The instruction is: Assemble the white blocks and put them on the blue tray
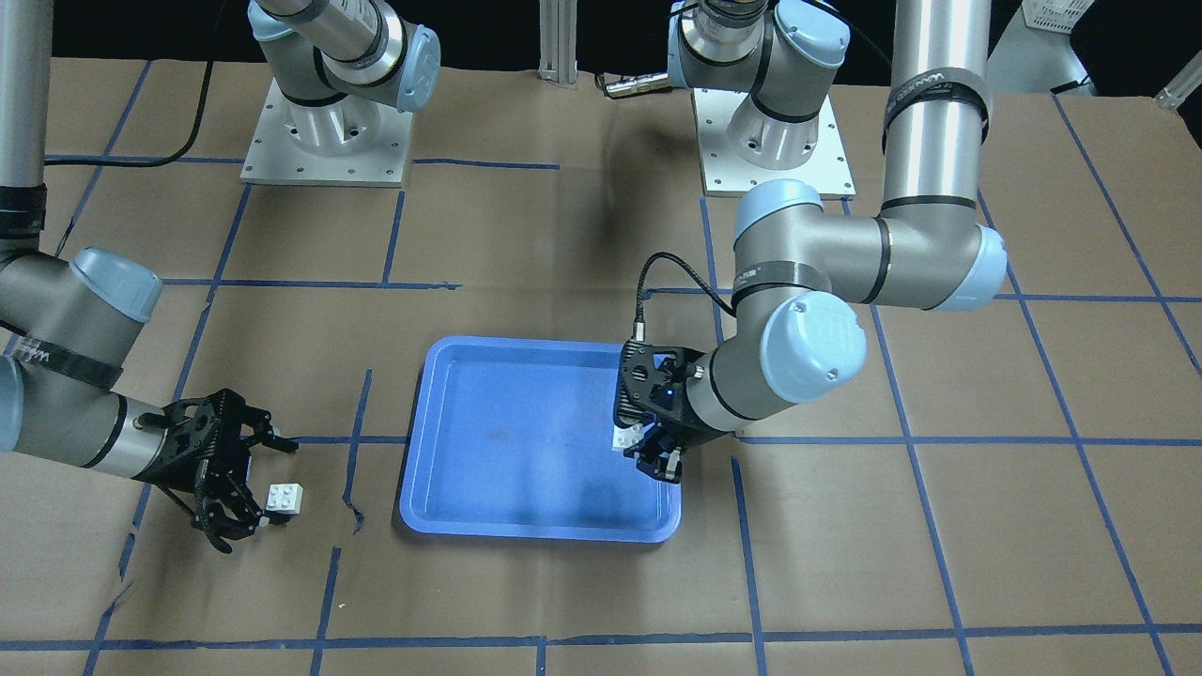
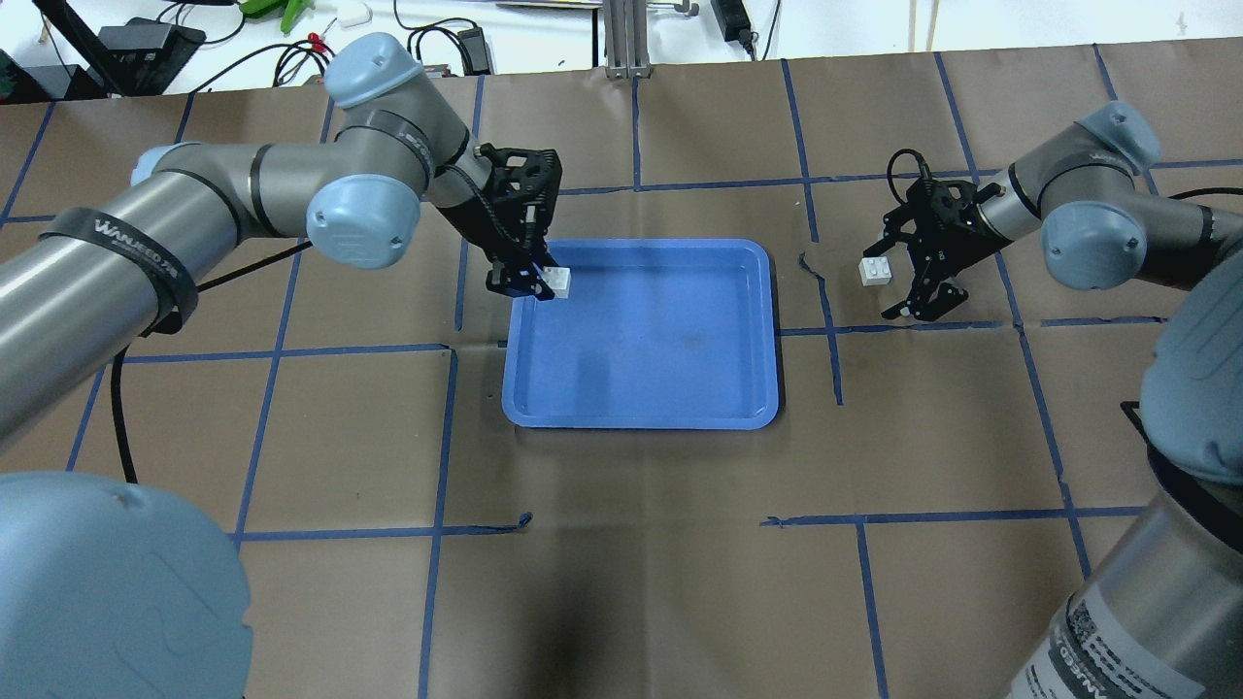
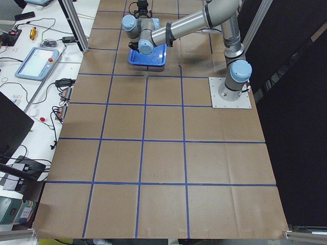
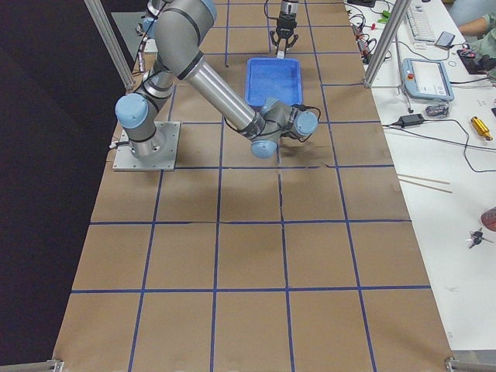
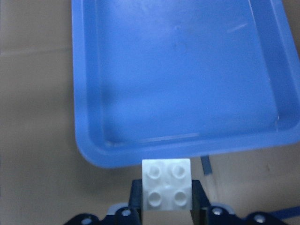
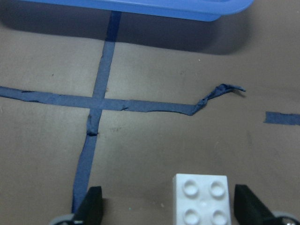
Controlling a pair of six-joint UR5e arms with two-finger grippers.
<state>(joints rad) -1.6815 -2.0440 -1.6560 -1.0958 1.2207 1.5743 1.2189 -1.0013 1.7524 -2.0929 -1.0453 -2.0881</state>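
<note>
The blue tray (image 2: 641, 330) lies mid-table, and also shows in the front view (image 1: 526, 441). My left gripper (image 2: 529, 282) is shut on a white block (image 2: 557, 282) and holds it over the tray's far-left corner. In the left wrist view that block (image 5: 167, 187) sits studs up between the fingers (image 5: 135, 199), just outside the tray rim (image 5: 140, 157). My right gripper (image 2: 899, 275) is open at the right of the tray. Its jaws stand on both sides of the second white block (image 2: 876, 271), which rests on the paper (image 6: 201, 199) apart from the fingers (image 6: 91, 208).
Brown paper with a blue tape grid covers the table. A torn tape end (image 6: 220, 91) curls up between the right block and the tray edge (image 6: 140, 5). Both arm base plates (image 1: 324, 141) stand at the robot's side. Desks with gear (image 3: 38, 58) line the far side of the table.
</note>
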